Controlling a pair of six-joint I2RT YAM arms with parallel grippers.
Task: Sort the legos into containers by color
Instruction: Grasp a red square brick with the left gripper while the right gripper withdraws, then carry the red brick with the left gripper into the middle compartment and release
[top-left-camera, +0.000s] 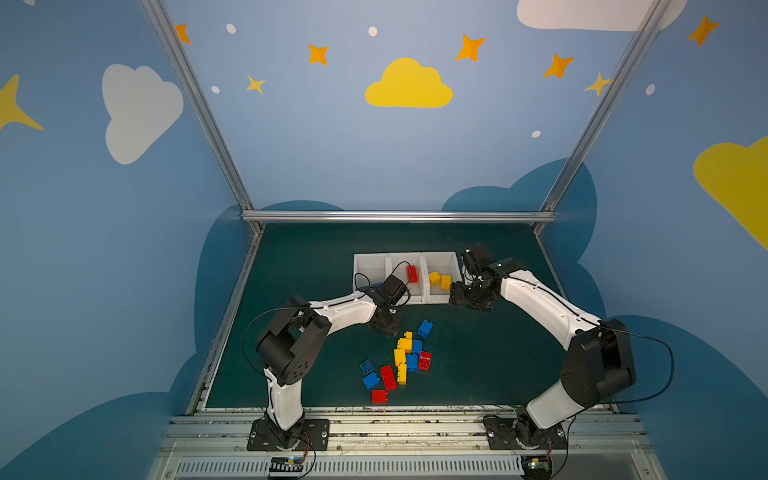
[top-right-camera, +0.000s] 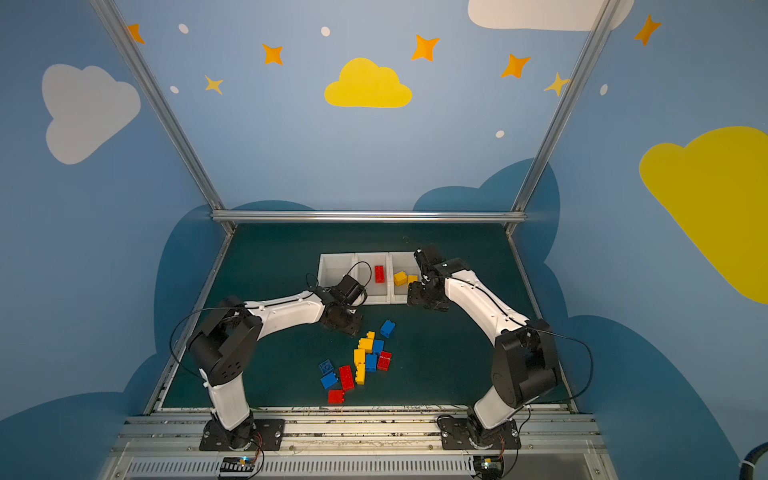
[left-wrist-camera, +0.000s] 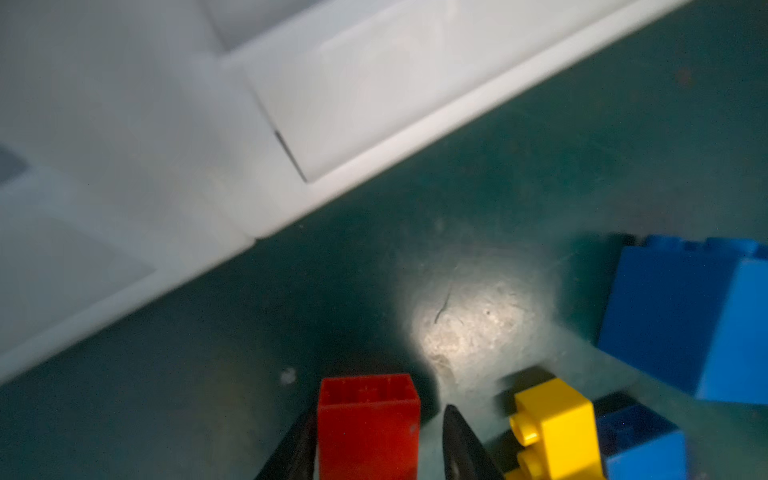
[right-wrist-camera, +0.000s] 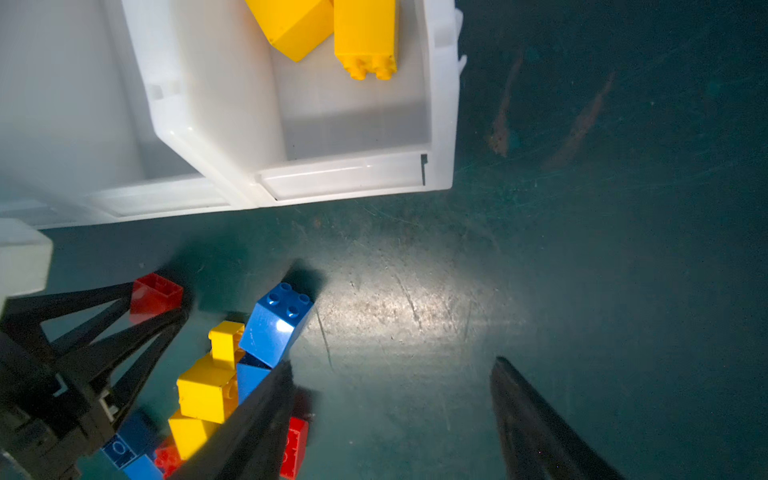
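White plastic bins stand in a row at the centre of both top views, on a dark green mat (top-left-camera: 311, 270). The left bin (top-left-camera: 365, 262) shows only a scrap of blue behind the arm, the middle bin (top-left-camera: 401, 259) holds one long red brick (top-left-camera: 412, 274), and the right bin (top-left-camera: 440, 257) holds two yellow bricks (top-left-camera: 434, 277). Sorting looks barely begun: about a dozen blue, yellow and red bricks lie in a loose pile (top-left-camera: 405, 357) at lower centre. The left arm rises from the lower left, elbow bent, wrist tipped down between bins and pile. In its wrist view, at the bottom edge, the left gripper (left-wrist-camera: 378, 411) brackets a small red brick (left-wrist-camera: 368, 428). One finger touches it and the other stands clearly apart, so it is not yet clamped. The right arm arches in from the lower right. Its right gripper (right-wrist-camera: 392, 363) hangs spread and empty over bare mat before the right bin.
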